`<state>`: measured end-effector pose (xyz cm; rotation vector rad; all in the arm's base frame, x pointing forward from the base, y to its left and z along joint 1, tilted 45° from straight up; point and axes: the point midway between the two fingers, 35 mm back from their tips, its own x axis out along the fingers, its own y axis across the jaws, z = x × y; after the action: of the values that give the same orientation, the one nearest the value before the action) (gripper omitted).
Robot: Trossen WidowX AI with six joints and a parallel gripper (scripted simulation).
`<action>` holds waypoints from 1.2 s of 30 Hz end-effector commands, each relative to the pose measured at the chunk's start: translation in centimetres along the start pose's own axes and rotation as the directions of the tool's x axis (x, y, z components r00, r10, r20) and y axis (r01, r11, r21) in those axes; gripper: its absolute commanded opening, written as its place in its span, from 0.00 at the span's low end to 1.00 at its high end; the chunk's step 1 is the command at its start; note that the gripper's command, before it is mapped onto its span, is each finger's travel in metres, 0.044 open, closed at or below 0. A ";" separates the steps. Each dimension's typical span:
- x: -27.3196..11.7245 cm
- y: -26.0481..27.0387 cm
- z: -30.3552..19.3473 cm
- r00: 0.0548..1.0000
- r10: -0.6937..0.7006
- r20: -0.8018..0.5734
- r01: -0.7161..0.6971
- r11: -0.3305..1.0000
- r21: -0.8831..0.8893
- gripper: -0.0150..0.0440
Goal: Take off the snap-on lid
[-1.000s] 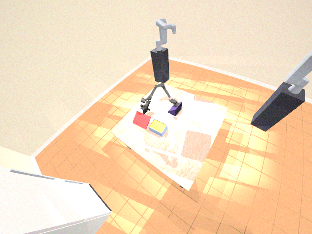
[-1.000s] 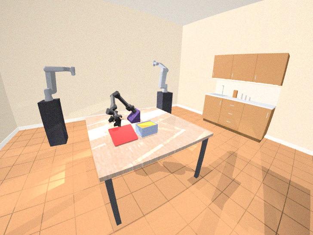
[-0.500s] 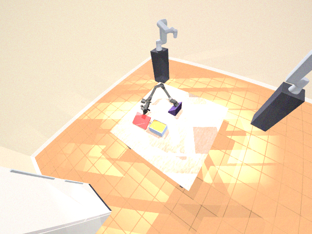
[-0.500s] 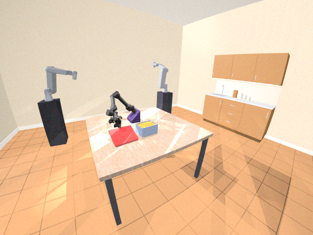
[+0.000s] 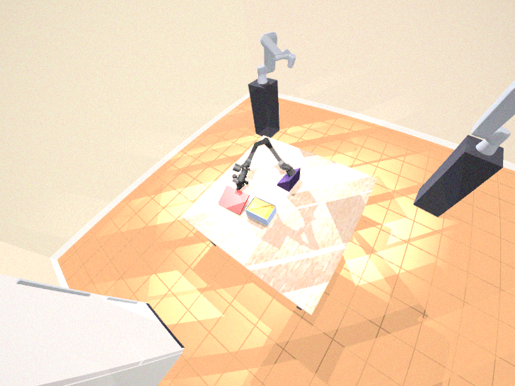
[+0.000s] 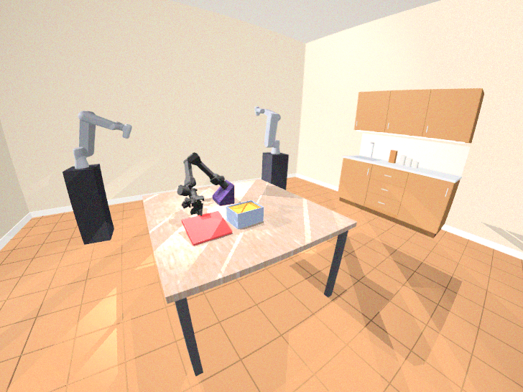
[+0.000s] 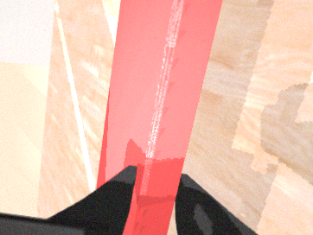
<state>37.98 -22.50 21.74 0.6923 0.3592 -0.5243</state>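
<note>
- Lid (image 5: 234, 202) (image 6: 207, 228) (image 7: 160, 86) is lying off the box (image 5: 257, 216) (image 6: 246, 217), between it and the bench's left edge in the exterior view, nearer the front-left corner than the front-right one.
- Gripper (image 5: 238, 189) (image 6: 200, 214) (image 7: 156, 177) is clamping the lid by its side facing the bench's back edge.
- Wrist view is showing the fingers standing on either side of the red strip, a detail too small to read from the top or exterior.
- Exterior view is revealing the blue wall of the box and the dark legs (image 6: 335, 263) (image 6: 188, 337) holding up the bench (image 5: 291, 270) (image 6: 274, 240) (image 7: 229, 86); from the top, the legs are mostly hiding beneath it.
- Top view is giving a fuller look into the box, where a yellow surface (image 5: 259, 208) (image 6: 245, 207) is showing.
- Purple block (image 5: 287, 182) (image 6: 224, 195) is standing toward the bench's back edge, with the black arm (image 5: 251, 155) (image 6: 205, 169) rising from it.
- Lid is looking red, thin and square-cornered, its broad face turning upward. It is appearing nearly level; whether its whole underside is touching the bench, I cannot tell.
- Pale streaks are running along the lid in the wrist view, and a darker red shadow is falling near the fingertips.
</note>
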 end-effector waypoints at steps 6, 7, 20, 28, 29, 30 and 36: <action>0.9 -1.5 -0.4 1.000 -0.026 -0.012 0.026 1.000 0.003 0.25; 1.0 -1.6 -0.4 1.000 -0.026 -0.012 0.026 1.000 0.003 0.25; 0.6 -0.8 0.1 1.000 -0.026 -0.012 0.026 1.000 0.003 0.57; 0.3 -1.2 0.0 1.000 -0.026 -0.012 0.026 1.000 0.003 0.85; 0.1 -1.3 0.0 1.000 -0.026 -0.012 0.026 1.000 0.003 0.90; 0.0 -1.5 0.0 1.000 -0.027 -0.012 0.027 1.000 0.002 0.94; -1.0 -2.2 0.0 1.000 -0.027 -0.012 0.027 1.000 0.002 1.00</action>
<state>36.67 -23.48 21.27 0.6944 0.3739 -0.5457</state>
